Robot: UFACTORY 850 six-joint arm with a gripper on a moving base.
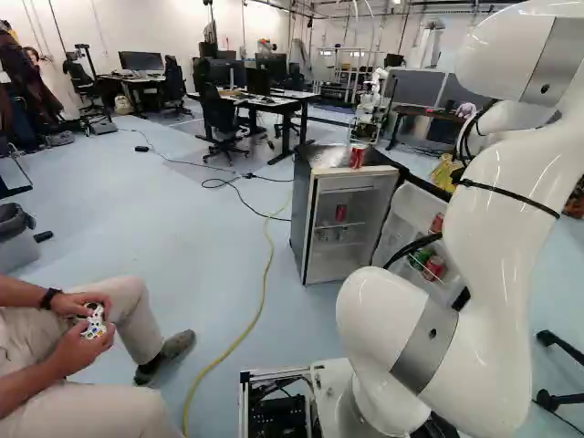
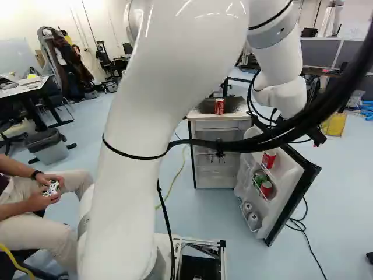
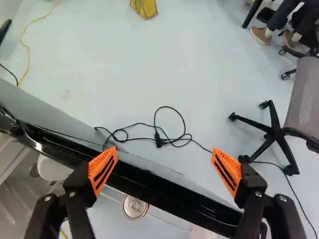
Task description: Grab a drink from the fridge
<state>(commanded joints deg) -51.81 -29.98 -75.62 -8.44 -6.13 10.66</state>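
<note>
Left base view shows the fridge (image 1: 315, 233) open past the middle, with its door (image 1: 399, 224) swung out on the side by the arm (image 1: 511, 237). One red can (image 1: 357, 157) stands on top of the fridge, another red can (image 1: 340, 213) is on a shelf inside, and more cans (image 1: 434, 267) sit in the door racks. A yellow cable (image 1: 260, 319) snakes over the floor from the fridge towards the base. Further back, a surface (image 1: 297, 94) carries monitors (image 1: 272, 66), and another robot (image 1: 370, 105) stands behind the fridge.

Right base view has the hand (image 2: 316, 136) above the open door, near its top edge. The door's racks hold red cans (image 2: 266, 188), a green can (image 2: 260, 176) and pale cans (image 2: 253, 219). The arm's thick black cables (image 2: 262, 142) cross in front of the fridge, a bin (image 2: 48, 146) stands at the left, and a black cable (image 2: 312, 248) lies beside the door.

Wrist view shows the hand spread wide, gripping nothing. The door's dark edge (image 3: 149, 186) slants across below it, with a can's silver top (image 3: 134, 206) just beside that edge. Ahead, a coiled cord (image 3: 172, 142) lies on the floor near an office chair (image 3: 304, 99).
</note>
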